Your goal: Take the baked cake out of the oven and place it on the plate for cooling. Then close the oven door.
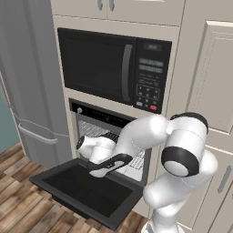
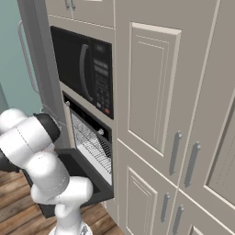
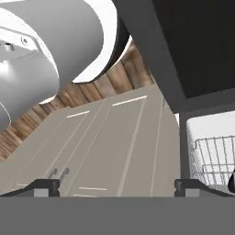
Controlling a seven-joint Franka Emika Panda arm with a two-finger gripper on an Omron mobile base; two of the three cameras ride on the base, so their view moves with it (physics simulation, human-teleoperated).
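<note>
Oven door down, hand over it.
Fingers spread wide, holding nothing; oven rack beside them, door edge alongside, open floor beyond.

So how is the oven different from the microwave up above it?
The oven sits lower, and the oven door hangs open, dropped flat; the microwave is shut. The oven shows wire racks inside; the microwave's window is dark. The microwave has a keypad. Both are black and built into the cabinets.
</note>
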